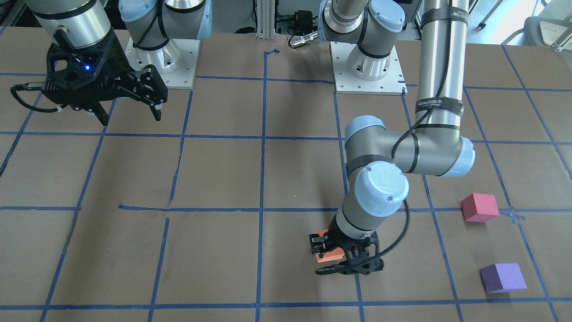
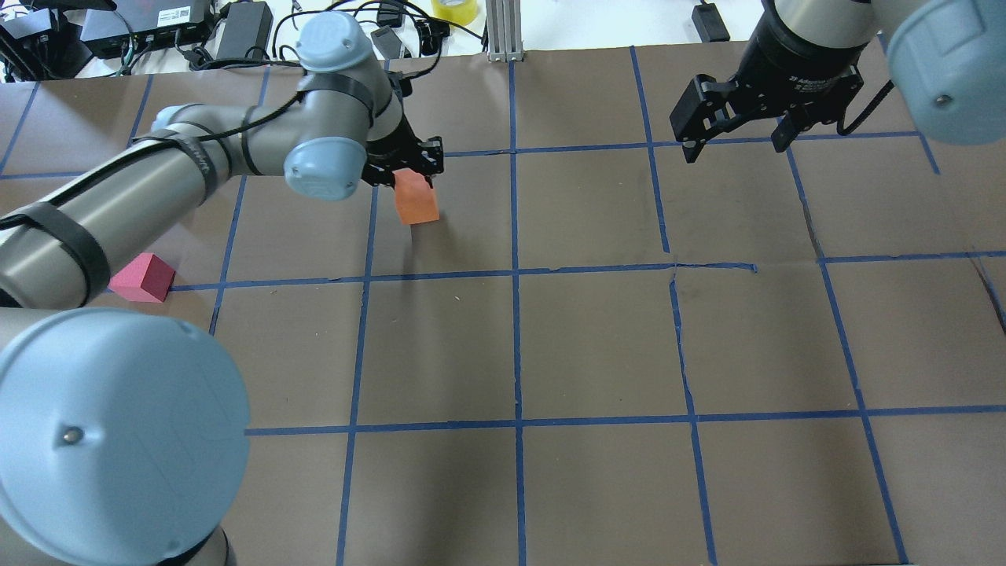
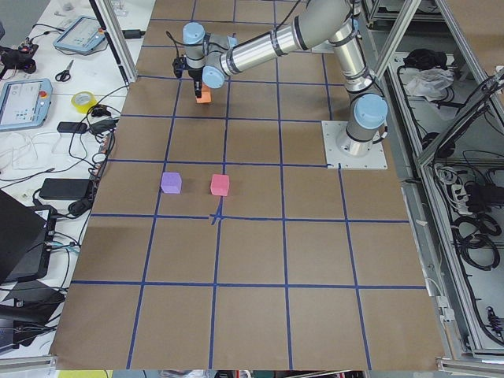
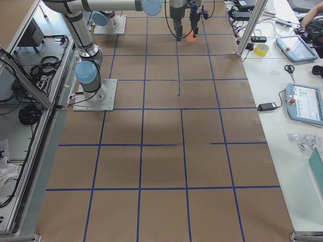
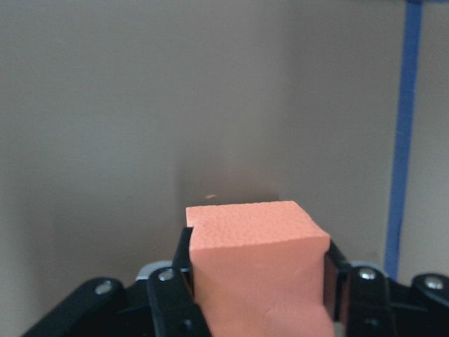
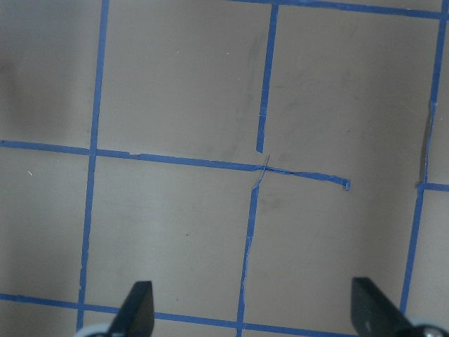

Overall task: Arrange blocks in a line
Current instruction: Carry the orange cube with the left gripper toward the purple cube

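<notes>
Orange block (image 5: 256, 263): nearest the left wrist lens. A matte, grainy foam cube with crisp edges, squeezed a little where it is pinched.
Left gripper (image 2: 405, 165): black fingers (image 5: 337, 274) clamp the orange cube on two opposite faces. The cube hangs clear above the paper.
Left arm: the silver forearm stretches far out over the table and the wrist bends so the claw points straight down.
Pinkish-red block (image 1: 479, 208): the same matte foam, lying free. In the front-facing view it sits between 2 and 3 o'clock from the orange cube, well apart from it.
Purple block (image 1: 502, 277): also free, near the pinkish-red one at its 5 o'clock.
Right gripper (image 2: 736, 148): jaws spread wide and holding nothing. It hangs high near its base, pointing down.
Table (image 1: 214, 170): brown paper, slightly scuffed.
Blue tape (image 1: 263, 179): lines marking the paper into squares.
</notes>
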